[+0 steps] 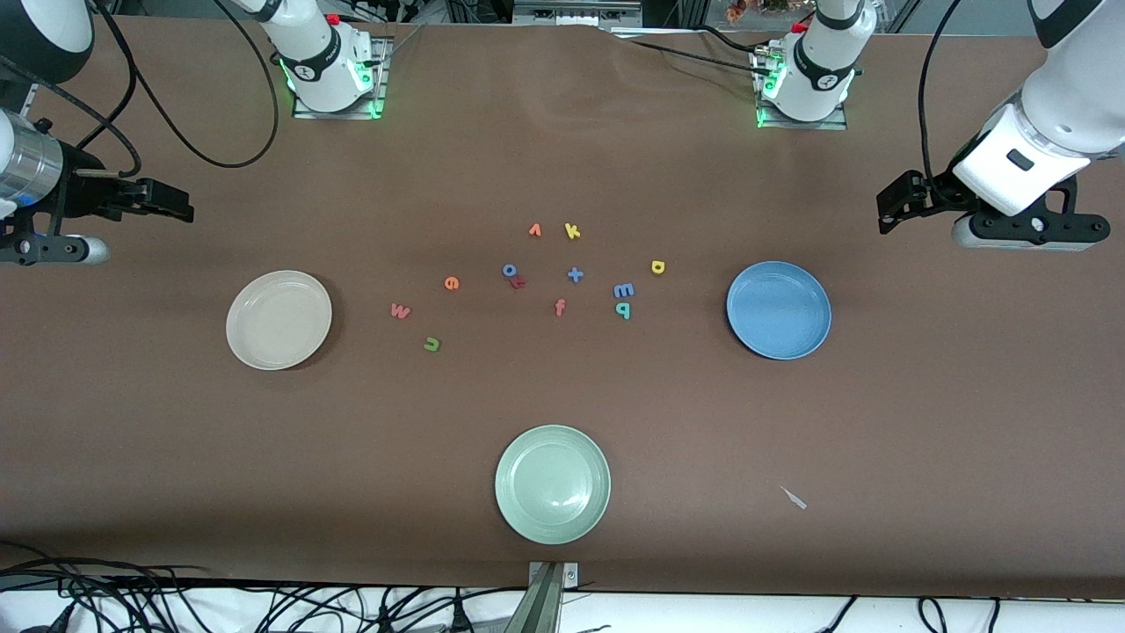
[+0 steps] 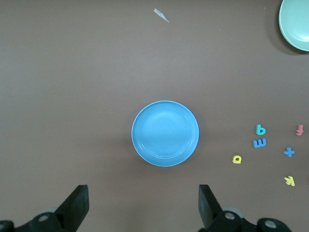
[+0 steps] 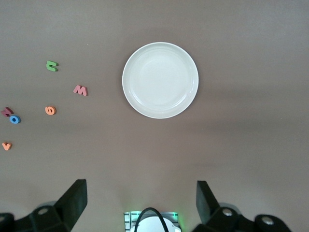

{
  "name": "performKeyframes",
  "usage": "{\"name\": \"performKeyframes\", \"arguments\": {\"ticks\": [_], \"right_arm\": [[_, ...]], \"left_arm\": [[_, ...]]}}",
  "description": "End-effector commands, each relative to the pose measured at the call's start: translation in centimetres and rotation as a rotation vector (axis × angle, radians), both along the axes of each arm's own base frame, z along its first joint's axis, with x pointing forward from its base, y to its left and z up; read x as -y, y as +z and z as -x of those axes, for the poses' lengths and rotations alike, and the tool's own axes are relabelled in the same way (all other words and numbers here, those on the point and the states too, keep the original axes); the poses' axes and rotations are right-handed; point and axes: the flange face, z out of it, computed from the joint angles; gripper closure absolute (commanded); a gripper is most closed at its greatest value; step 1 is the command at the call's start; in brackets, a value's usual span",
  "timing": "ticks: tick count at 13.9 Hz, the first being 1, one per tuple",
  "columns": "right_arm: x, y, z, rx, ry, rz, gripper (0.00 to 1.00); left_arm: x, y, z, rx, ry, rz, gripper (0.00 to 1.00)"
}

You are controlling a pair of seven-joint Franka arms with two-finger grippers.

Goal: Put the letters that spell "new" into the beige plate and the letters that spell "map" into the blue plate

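Nothing sorted yet; my left gripper point(image 2: 142, 205) and right gripper point(image 3: 140, 203) hover spread wide, empty. Next: right descends onto the small red-pink foam "w" point(image 1: 401, 310) for the round beige plate point(image 1: 279, 319).

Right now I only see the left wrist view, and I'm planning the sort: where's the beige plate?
Observer: The beige plate sits toward the right arm's end of the table, with nothing in it.
Operator: And the letters for "new"?
Observer: The red-pink w, green n and orange e lie loose beside that plate, toward the table's middle.
Operator: Is the right gripper busy?
Observer: No. The right gripper hangs over bare table at the right arm's end, fingers open, holding nothing.
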Motion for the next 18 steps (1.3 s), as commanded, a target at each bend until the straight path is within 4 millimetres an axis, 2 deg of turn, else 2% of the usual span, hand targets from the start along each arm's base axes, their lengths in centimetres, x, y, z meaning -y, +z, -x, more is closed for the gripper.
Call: {"name": "performKeyframes", "arguments": {"ticks": [1, 6, 10, 12, 15, 17, 18], "right_arm": [[0.1, 0.5, -0.2, 0.006, 0.015, 0.007, 0.0], [-0.2, 0.0, -0.6, 0.017, 0.016, -0.001, 0.0], [-0.9, -0.8, -1.2, 0.023, 0.025, -0.001, 0.0], [-2.0, -1.5, -1.4, 0.011, 0.043, 0.002, 0.0], [-4.8, -3.3, -2.2, -0.001, 0.08, -0.025, 0.0], [-7.0, -5.0, -2.9, -0.005, 0.104, -0.041, 0.0], [-8.1, -5.8, -3.2, -0.001, 0.116, -0.055, 0.0]], "left_arm": [[0.0, 0.5, -0.2, -0.005, -0.026, -0.025, 0.0], [0.2, 0.4, 0.0, -0.017, -0.032, -0.027, 0.0], [1.7, -0.1, 0.1, -0.027, -0.052, -0.028, 0.0], [3.6, -1.9, -0.3, -0.059, -0.086, -0.029, 0.0], [5.8, -3.9, -0.7, -0.094, -0.125, -0.025, 0.0], [7.9, -7.0, -1.3, -0.149, -0.159, -0.021, 0.0], [9.8, -8.4, -1.3, -0.163, -0.188, -0.018, 0.0]]}}
